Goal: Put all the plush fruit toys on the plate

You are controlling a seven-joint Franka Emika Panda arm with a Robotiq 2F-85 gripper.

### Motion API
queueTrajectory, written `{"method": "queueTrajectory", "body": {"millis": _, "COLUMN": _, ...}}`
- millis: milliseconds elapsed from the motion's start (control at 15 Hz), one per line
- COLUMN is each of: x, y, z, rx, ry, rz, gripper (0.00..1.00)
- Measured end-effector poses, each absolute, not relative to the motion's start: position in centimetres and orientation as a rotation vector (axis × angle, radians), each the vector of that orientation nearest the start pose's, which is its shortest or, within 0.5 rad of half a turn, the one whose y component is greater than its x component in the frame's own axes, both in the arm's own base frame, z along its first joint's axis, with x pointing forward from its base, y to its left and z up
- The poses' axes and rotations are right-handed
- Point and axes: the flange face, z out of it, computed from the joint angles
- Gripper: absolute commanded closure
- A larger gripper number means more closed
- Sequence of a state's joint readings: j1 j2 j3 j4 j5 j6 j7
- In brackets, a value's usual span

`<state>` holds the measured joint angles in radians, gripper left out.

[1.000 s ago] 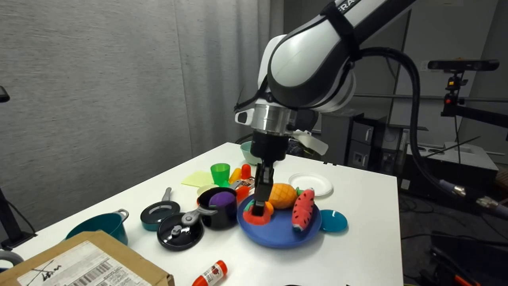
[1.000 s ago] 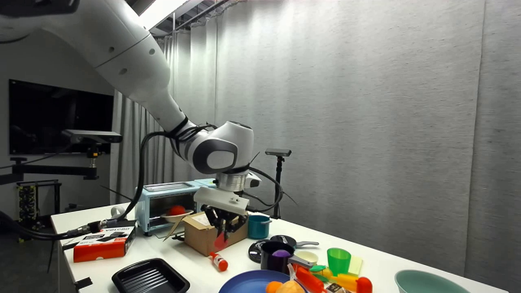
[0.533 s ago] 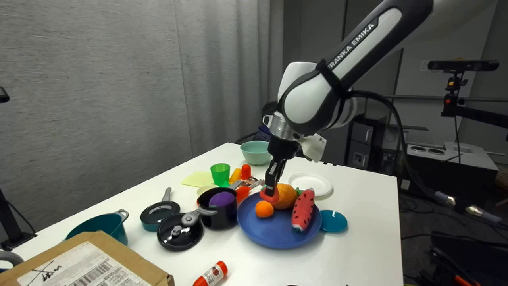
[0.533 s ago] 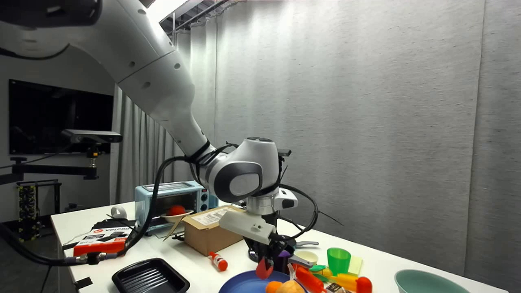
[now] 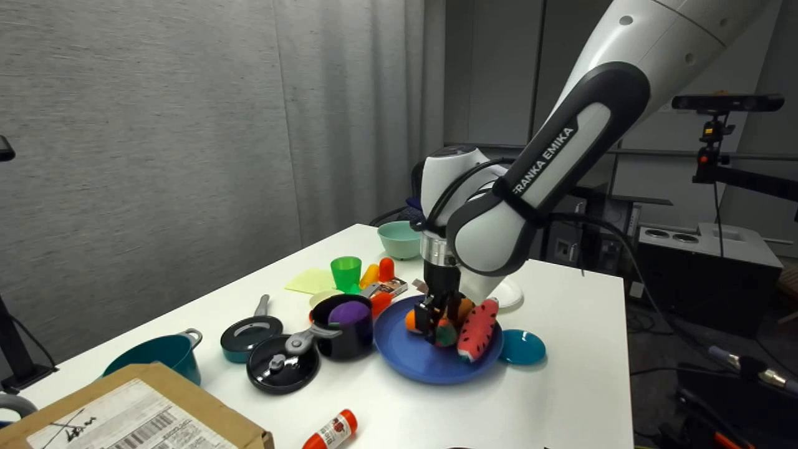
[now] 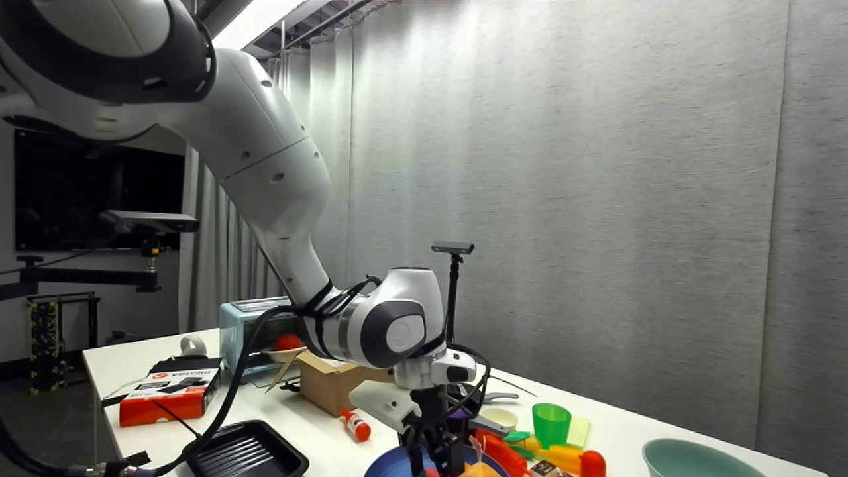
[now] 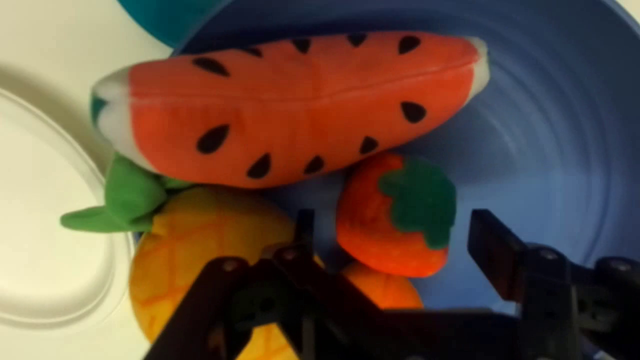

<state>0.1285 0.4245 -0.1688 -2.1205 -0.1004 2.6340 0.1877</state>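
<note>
On the blue plate (image 5: 411,365) lie a plush watermelon slice (image 7: 310,110), a plush pineapple (image 7: 200,250) and a plush orange (image 7: 382,287), partly hidden by my gripper. A red plush strawberry (image 7: 370,225) with a green leaf cap sits among them, between the watermelon and the orange. My gripper (image 7: 393,225) is down at the plate and open around this strawberry; blue shows on both sides between it and the fingers (image 7: 495,250). In an exterior view the strawberry (image 5: 446,335) is partly covered by the fingers.
Beside the plate stands a black pot (image 5: 349,343) holding a purple round thing (image 5: 349,312). A white dish (image 5: 508,293) and teal lid (image 5: 523,347) lie close by. Farther off are a green cup (image 5: 346,273), a cardboard box (image 5: 143,405) and a toaster oven with a red round thing (image 6: 287,342).
My gripper has carried the strawberry over and down into the plate, then opened around it; earlier it was shut on it in the air. The plate has shifted slightly.
</note>
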Motion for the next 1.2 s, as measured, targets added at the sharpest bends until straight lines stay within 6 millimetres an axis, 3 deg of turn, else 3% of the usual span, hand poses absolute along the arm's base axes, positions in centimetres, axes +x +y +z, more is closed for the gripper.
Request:
{"method": "queueTrajectory", "body": {"millis": 267, "x": 59.0, "y": 1.0, "z": 21.2, "rx": -3.256, "ry": 0.270, "rz": -0.096, "gripper": 0.00}}
{"method": "queueTrajectory", "body": {"millis": 467, "x": 59.5, "y": 2.9, "z": 22.3, "rx": -3.246, "ry": 0.251, "rz": -0.096, "gripper": 0.00}}
{"method": "queueTrajectory", "body": {"millis": 1000, "x": 62.9, "y": 4.3, "z": 30.4, "rx": -3.182, "ry": 0.241, "rz": -0.381, "gripper": 0.00}}
{"method": "queueTrajectory", "body": {"millis": 1200, "x": 63.9, "y": 5.6, "z": 31.9, "rx": -3.153, "ry": 0.217, "rz": -0.429, "gripper": 0.00}}
